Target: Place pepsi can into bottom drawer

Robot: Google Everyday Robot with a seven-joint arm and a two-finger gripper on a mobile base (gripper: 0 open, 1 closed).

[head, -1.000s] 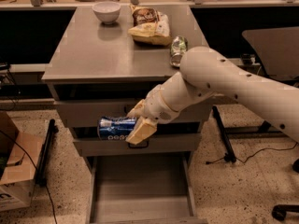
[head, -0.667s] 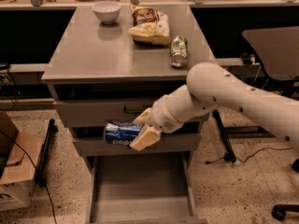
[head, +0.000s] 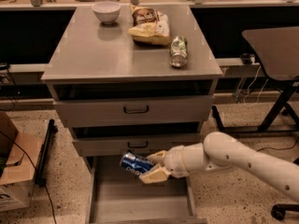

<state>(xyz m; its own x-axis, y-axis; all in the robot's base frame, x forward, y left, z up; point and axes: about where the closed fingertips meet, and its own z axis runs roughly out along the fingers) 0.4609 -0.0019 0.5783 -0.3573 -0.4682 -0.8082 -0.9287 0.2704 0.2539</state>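
Blue pepsi can (head: pixel 134 163) is sitting clamped in the gripper (head: pixel 150 166), sticking out leftward, above the open bottom drawer (head: pixel 140 197), lowest of three; one silver can (head: pixel 178 51) is lying on top.

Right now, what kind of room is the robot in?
Probably an office or lab: a grey drawer cabinet, a desk beside it, a cardboard box on the speckled floor. The gripper holds the pepsi can over the open bottom drawer.
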